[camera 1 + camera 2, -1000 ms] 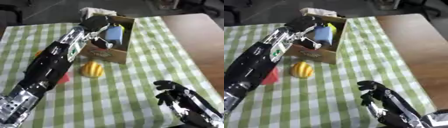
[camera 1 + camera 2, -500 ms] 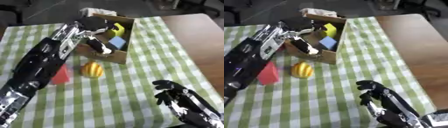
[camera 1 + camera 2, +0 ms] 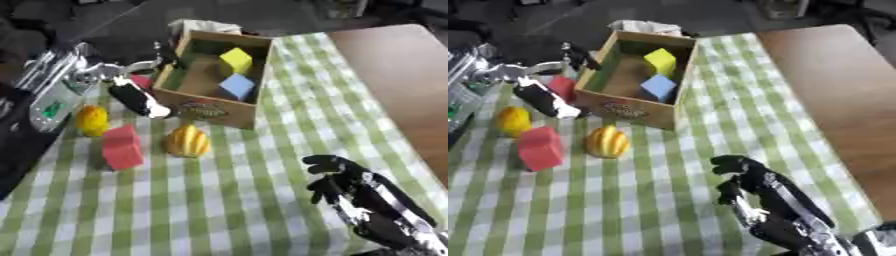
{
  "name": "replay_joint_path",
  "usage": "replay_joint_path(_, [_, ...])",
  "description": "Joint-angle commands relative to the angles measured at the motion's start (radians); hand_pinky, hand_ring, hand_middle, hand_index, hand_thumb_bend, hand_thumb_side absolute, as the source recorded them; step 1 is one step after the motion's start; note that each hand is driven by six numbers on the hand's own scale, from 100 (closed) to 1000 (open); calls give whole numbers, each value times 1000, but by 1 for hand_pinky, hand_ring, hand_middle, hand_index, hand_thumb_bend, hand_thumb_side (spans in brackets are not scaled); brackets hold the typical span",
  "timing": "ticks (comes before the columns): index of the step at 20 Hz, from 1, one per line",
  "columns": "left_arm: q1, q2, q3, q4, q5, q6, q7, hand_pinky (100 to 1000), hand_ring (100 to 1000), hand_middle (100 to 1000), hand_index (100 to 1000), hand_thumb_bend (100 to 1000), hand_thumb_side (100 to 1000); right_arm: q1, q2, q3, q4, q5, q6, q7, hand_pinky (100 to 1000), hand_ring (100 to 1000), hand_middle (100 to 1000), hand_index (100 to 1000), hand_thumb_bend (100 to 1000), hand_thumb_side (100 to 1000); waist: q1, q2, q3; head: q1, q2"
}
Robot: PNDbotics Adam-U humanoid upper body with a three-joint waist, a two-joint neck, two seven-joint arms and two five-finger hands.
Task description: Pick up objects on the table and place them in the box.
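Two blocks already in the box (image 3: 206, 108). Next, likely the red block (image 3: 121, 147) beside the yellow ridged fruit (image 3: 187, 141): rigid, light (probably), best pinched across flat sides. Left hand (image 3: 140, 98) empty, fingers relaxed; right hand (image 3: 337, 172) idle, open.

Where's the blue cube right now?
The blue cube is inside the box, near its front right side, just below the yellow cube.
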Motion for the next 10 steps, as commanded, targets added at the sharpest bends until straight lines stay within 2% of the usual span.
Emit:
replay_joint_path(1, [40,67,41,-34,0,28,-37,767,720,779,922,489,658,-2,-16,-8,-10,6,-2,-7,712,510,836,766,100,478,-2,-11,2,-4,4])
replay_joint_path(7, [197,68,72,-56,-86,59,-28,766,719,783,922,531,698,-2,-17,-2,-11,5,-2,-4,711,509,836,765,100,476,-5,-15,-9,6,4])
replay_joint_path(10, [232,68,76,-61,-110,56,-31,769,720,787,924,563,694,-2,-18,-1,-11,5,-1,-4,710,509,836,765,100,477,-5,-15,-11,8,4])
